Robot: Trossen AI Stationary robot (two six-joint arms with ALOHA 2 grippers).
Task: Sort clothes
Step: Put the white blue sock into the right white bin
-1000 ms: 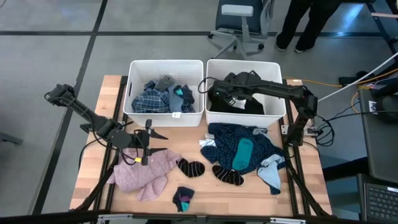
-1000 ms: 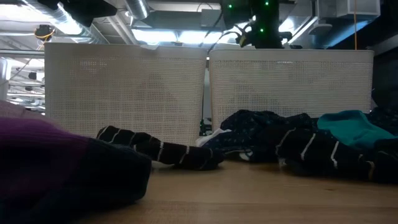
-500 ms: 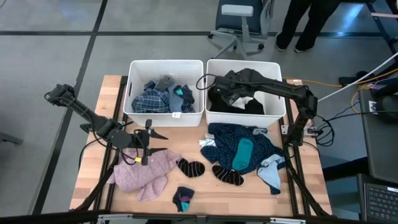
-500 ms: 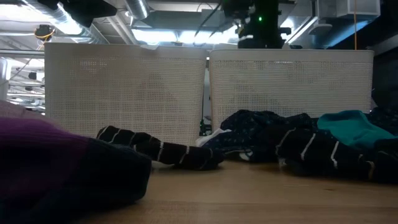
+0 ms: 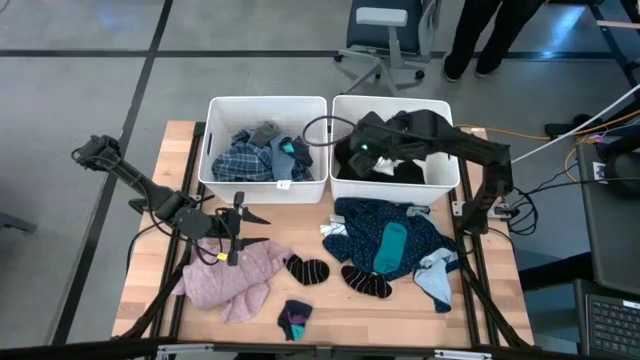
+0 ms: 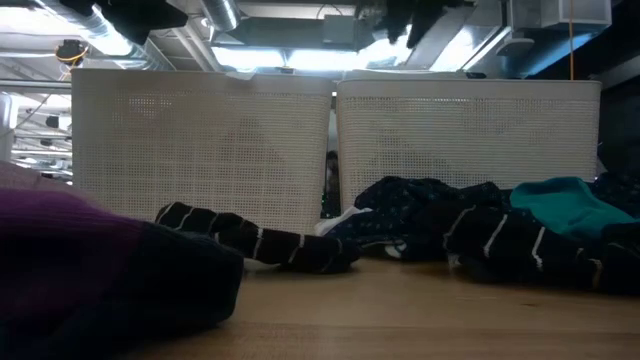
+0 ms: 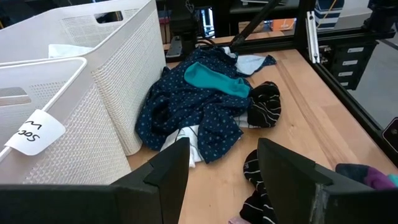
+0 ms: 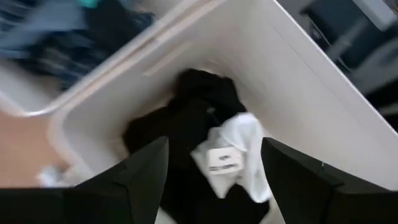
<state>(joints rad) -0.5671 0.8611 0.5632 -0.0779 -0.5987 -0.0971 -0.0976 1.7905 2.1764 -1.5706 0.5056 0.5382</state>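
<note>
A pink fuzzy top (image 5: pixel 230 280) lies on the table's near left. My left gripper (image 5: pixel 250 229) hovers open just over its far edge, empty; it also shows in the left wrist view (image 7: pixel 221 174). A navy dotted cloth (image 5: pixel 385 225) with a teal piece (image 5: pixel 392 245) lies near the right bin. Striped dark socks (image 5: pixel 308 269) lie between the two. A blue plaid shirt (image 5: pixel 245 160) lies with other clothes in the left bin. My right gripper (image 5: pixel 352 155) hangs open and empty above the black and white pieces (image 8: pixel 205 124) in the right bin (image 5: pixel 445 110).
Two white bins (image 5: pixel 215 110) stand side by side at the table's far edge. A small dark sock (image 5: pixel 294 318) lies at the near edge and a light blue cloth (image 5: pixel 436 280) at the near right. A person's legs (image 5: pixel 490 40) and a chair (image 5: pixel 385 35) stand beyond the table.
My right gripper has risen above the right bin, going out of the low view's top. The black and white pieces stay in the bin. My left arm has kept still.
</note>
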